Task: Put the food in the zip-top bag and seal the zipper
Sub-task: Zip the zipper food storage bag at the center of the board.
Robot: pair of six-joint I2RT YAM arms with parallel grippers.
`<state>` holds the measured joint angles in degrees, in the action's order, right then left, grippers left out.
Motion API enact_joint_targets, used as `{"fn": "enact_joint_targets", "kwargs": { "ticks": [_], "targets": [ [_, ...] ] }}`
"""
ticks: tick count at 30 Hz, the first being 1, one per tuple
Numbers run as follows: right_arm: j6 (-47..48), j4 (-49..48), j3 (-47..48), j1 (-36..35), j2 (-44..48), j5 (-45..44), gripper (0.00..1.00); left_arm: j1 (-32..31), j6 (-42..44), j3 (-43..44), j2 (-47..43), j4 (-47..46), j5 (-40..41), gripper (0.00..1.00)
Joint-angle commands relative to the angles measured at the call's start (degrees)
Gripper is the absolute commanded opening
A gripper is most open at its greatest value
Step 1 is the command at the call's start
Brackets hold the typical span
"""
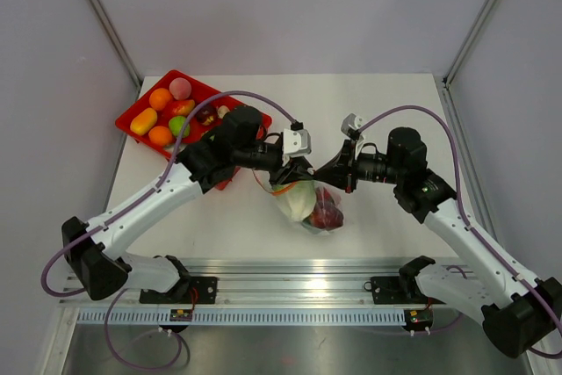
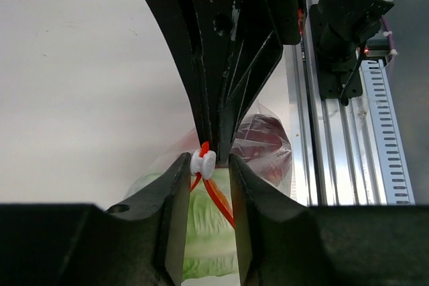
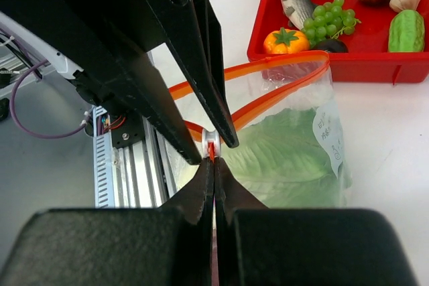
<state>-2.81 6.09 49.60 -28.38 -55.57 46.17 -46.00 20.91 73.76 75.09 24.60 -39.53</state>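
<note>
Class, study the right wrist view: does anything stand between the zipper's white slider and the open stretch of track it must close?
Nothing visible does. From the slider the orange zipper loops open and unobstructed; the cabbage sits lower, inside the bag.

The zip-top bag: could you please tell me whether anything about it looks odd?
The zipper gapes in a wide loop over the cabbage, so the zip-top bag is unsealed; the right gripper pinches the strip beside the white slider.
</note>
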Motion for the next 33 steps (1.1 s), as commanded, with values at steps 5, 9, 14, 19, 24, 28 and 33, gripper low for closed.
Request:
{"fn": "enact_joint_targets", "kwargs": {
  "ticks": [5, 9, 14, 19, 24, 28, 33],
  "targets": [
    [1.5, -2.0, 2.5, 0.3, 1.5, -0.2, 0.0, 0.0, -0.5, 2.8, 0.8, 0.4, -4.0, 0.11],
    [0.1, -3.7, 1.6, 0.3, 2.9, -2.4, 0.0, 0.0, -1.3, 3.0, 1.3, 1.0, -3.7, 0.0],
    [-3.2, -10.3, -1.6, 0.3, 6.1, -9.0, 0.0, 0.0, -2.0, 2.6, 1.8, 1.4, -4.1, 0.0],
    [-4.7, -13.2, -4.0, 0.3, 8.6, -16.2, 0.0, 0.0, -2.4, 0.9, 2.2, 1.7, -3.6, 0.0],
    [-5.1, -15.0, -6.9, 0.3, 11.6, -21.0, 0.0, 0.1, -2.4, -0.8, 2.2, 1.8, -2.6, 0.0],
    [-5.0, -14.4, -6.7, 0.3, 11.0, -19.3, 0.0, 0.3, -3.2, -1.6, 2.1, 1.3, -3.0, 0.0],
    [0.0, -2.0, -1.3, 0.3, 6.4, -10.9, 0.21, 0.6, -4.0, -1.6, 1.5, 1.1, -3.2, 0.0]
  ]
}}
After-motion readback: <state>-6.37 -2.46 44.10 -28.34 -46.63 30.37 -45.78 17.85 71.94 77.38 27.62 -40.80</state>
